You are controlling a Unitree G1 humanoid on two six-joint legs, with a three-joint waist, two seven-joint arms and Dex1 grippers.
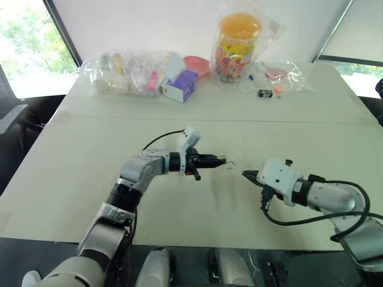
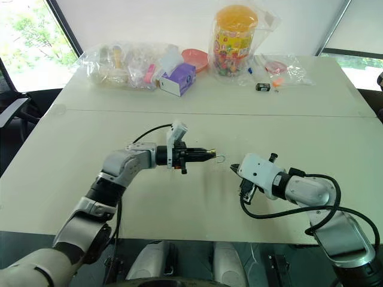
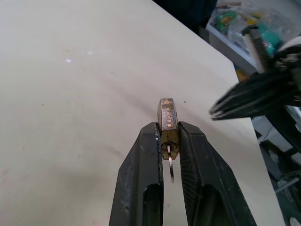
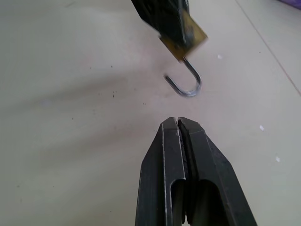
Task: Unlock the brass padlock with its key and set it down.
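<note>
1. Head views: the left gripper (image 1: 216, 160) points sideways over the middle of the table (image 1: 90, 155), its fingers pinched on the padlock (image 1: 220, 160). The lock is held in the air above the tabletop, and its thin shackle (image 1: 229, 165) sticks out past the fingertips toward the right gripper (image 1: 247, 174). The right gripper has its fingers pressed together with nothing between them. It sits just beside the shackle, with a small gap, tips facing it. At the far edge lie clear bags (image 1: 128, 73) of small items, a purple box (image 1: 181, 85), a pink bowl (image 1: 196, 64), a jar (image 1: 237, 45) of coloured bits with an orange lid, and a small black object (image 1: 264, 92).

2. Left wrist view: the two black fingers (image 3: 141, 183) clamp the brass body (image 3: 168, 123) between their tips. A short metal piece (image 3: 170, 167) hangs from the lock's near end in the gap between the fingers. The right gripper (image 3: 249, 96) shows blurred to one side.

3. Right wrist view: its own fingers (image 4: 165, 160) are closed flat on each other, empty. Ahead, the left gripper's tips (image 4: 164, 19) hold the brass body (image 4: 190, 40); the shackle (image 4: 188, 82) is swung open as a free hook, clear of the table.
</note>
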